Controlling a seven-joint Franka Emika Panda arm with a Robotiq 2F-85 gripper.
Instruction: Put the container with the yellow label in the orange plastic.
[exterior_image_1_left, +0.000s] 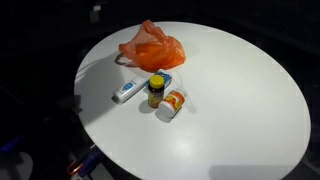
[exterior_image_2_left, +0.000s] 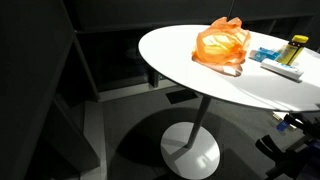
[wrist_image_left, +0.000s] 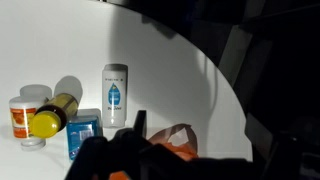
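The container with the yellow label and yellow lid (exterior_image_1_left: 156, 91) stands near the middle of the round white table (exterior_image_1_left: 240, 100). It also shows in an exterior view (exterior_image_2_left: 297, 50) and in the wrist view (wrist_image_left: 52, 116). The orange plastic bag (exterior_image_1_left: 152, 45) lies crumpled behind it, and it also shows in an exterior view (exterior_image_2_left: 222, 45). In the wrist view my gripper (wrist_image_left: 200, 150) is open and empty. It hovers over the orange bag (wrist_image_left: 176, 140), apart from the container. The gripper does not show in either exterior view.
A white container with an orange label (exterior_image_1_left: 173, 102) lies beside the yellow one. A white tube (exterior_image_1_left: 128, 93) and a blue box (exterior_image_1_left: 166, 80) lie close by. The surroundings are dark. The table stands on a pedestal (exterior_image_2_left: 190, 150).
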